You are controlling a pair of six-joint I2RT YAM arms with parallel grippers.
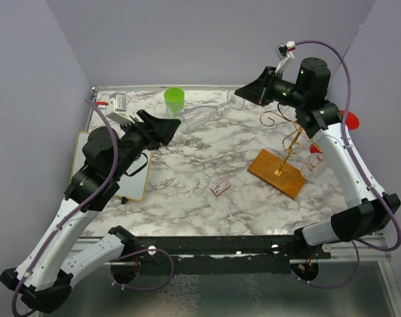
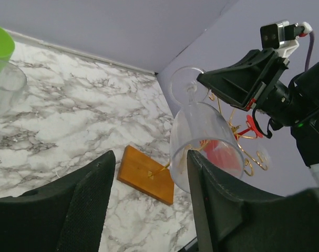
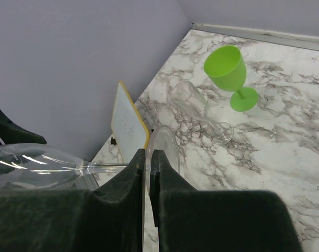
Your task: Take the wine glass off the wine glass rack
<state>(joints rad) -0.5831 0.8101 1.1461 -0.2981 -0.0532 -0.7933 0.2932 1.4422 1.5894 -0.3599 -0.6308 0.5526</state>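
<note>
Wine glass (image 1: pixel 197 117), left of the rack (image 1: pixel 277 173) and off it, is held by its foot in the closed right gripper (image 3: pixel 147 157); left gripper (image 2: pixel 151 157) is spread wide near the bowl. Judged light, slippery, brittle; the stem is best gripped.

I can read no text, number or brand on any of my feeds. The small card (image 1: pixel 220 187) lying near the table's middle, toward 6 o'clock in the top view, carries print too small for me to make out. The whiteboard (image 3: pixel 126 125) at the 9 o'clock edge shows only faint grey scribbles in the right wrist view, none of which I can read as letters.
</note>
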